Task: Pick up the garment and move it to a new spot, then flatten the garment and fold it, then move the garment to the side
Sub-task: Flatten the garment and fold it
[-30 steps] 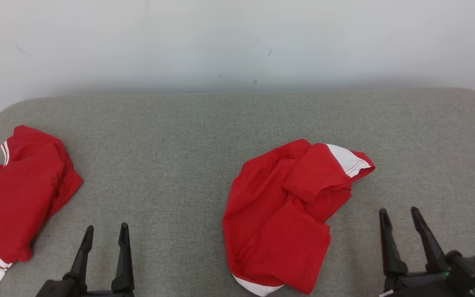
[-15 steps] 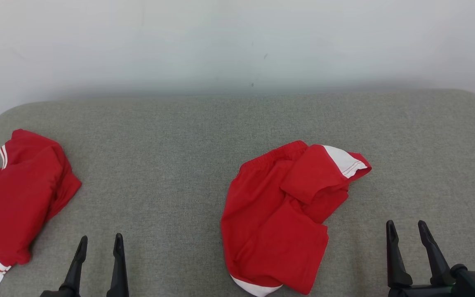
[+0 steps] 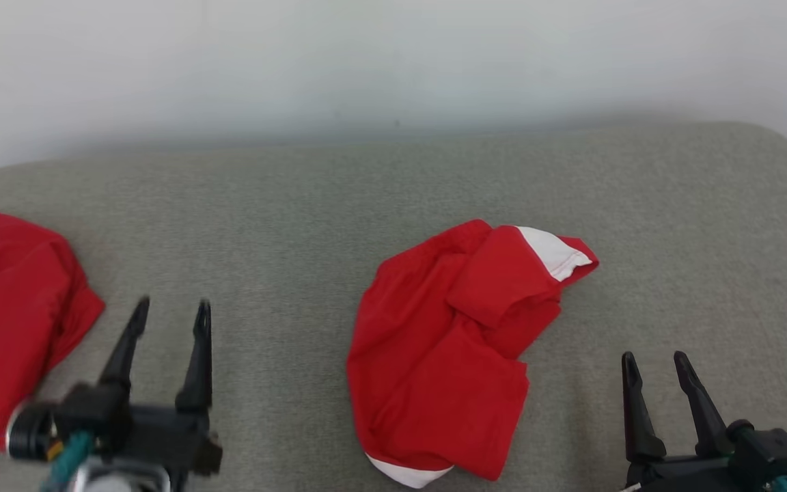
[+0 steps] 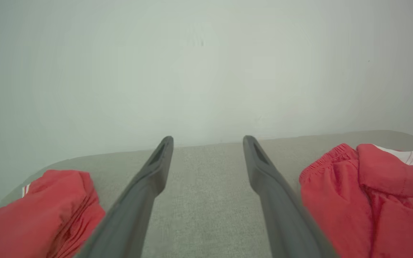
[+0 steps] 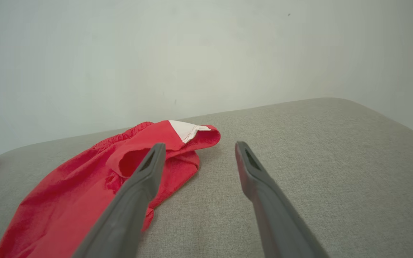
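The garment [image 3: 445, 348], a pair of red shorts with white trim, was seen lying crumpled on the grey fabric-covered surface [image 3: 284, 219], slightly right of the centre of the head view. Its elastic waistband was turned toward the top of the frame, one leg was folded over toward the upper right with a white band showing at its hem, and a second patch of white was visible at its lower edge. The left gripper [image 3: 171, 306] was placed at the lower left of that view, its jaws parted moderately with nothing held between them; the garment lay to its right, well apart from it, with bare surface between. In the left wrist view the left gripper [image 4: 207, 139] was shown pointing at bare surface, with the garment [image 4: 357, 200] at the right of the frame, beyond the jaw on that side. The right gripper [image 3: 654, 361] was found at the lower right of the head view, likewise parted and empty, with the garment to its left, near but not touched. In the right wrist view the garment [image 5: 77, 193] was spread across the lower left, partly hidden behind one jaw of the right gripper [image 5: 200, 146]. A second red garment [image 3: 11, 328] was bunched at the left edge of the head view, left of the left gripper, and a pale wall [image 3: 393, 61] was seen behind the surface.
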